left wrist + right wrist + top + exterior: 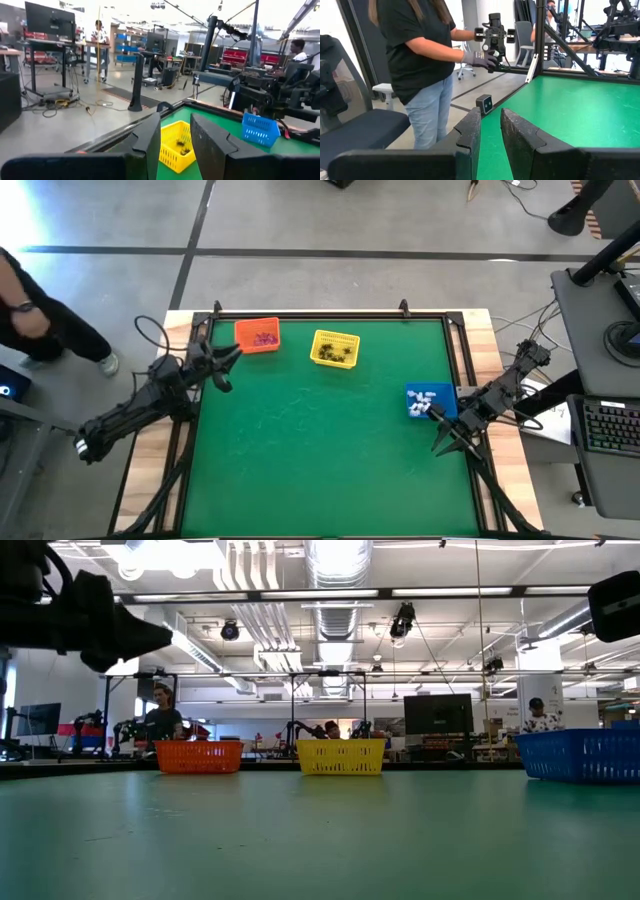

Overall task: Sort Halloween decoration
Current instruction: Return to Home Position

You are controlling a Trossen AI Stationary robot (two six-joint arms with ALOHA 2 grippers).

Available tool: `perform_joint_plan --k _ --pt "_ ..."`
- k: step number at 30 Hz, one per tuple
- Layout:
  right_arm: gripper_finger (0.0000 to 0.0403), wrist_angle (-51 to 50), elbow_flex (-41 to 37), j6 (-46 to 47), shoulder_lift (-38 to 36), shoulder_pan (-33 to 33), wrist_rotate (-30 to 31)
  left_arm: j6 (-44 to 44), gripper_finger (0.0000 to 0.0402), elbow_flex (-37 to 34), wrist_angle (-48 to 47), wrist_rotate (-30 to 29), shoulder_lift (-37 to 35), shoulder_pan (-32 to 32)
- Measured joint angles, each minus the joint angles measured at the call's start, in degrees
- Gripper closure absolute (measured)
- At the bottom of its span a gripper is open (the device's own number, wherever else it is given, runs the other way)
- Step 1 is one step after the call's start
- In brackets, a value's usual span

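The Halloween decoration lies sorted in three baskets on the green table (320,450). Purplish trinkets (264,338) lie in the orange basket (246,332). Black ones (336,356) lie in the yellow basket (335,338), and white ones (424,404) in the blue basket (444,394). My left gripper (228,370) hangs above the table's left edge beside the orange basket, roughly level, open and with nothing in it (175,145). My right gripper (452,448) hangs over the right edge, just nearer than the blue basket, open and with nothing in it (490,135).
The baskets stand toward the far and right side; the green mat's middle and near half hold nothing. A dark frame (330,314) runs round the table. A person (425,65) stands off the table holding a device, and another (30,310) shows at the left. A desk (600,380) stands at the right.
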Motion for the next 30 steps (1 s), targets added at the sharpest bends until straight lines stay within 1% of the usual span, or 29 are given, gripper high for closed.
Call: perform_joint_plan --k 5,11,15,21,30 --pt "0.0335 0.00 -0.02 0.01 0.00 0.00 -0.01 -0.65 0.0313 -2.30 0.99 0.01 0.00 0.00" --pt "0.0335 0.00 -0.02 -0.02 0.00 0.00 0.00 1.14 0.0313 -2.63 0.80 -0.01 0.00 0.00" --pt "0.0335 0.02 -0.02 -0.01 0.01 0.00 0.00 1.33 0.0313 -2.63 -2.45 -0.01 0.00 0.00" --pt "0.0335 0.00 -0.02 -0.01 0.02 0.00 0.00 6.11 0.0313 -2.63 -2.49 -0.05 0.00 -0.02" --pt "0.0335 0.00 -0.02 0.01 0.02 0.00 0.00 6.85 0.0313 -2.45 -2.80 -0.15 0.23 -0.02"
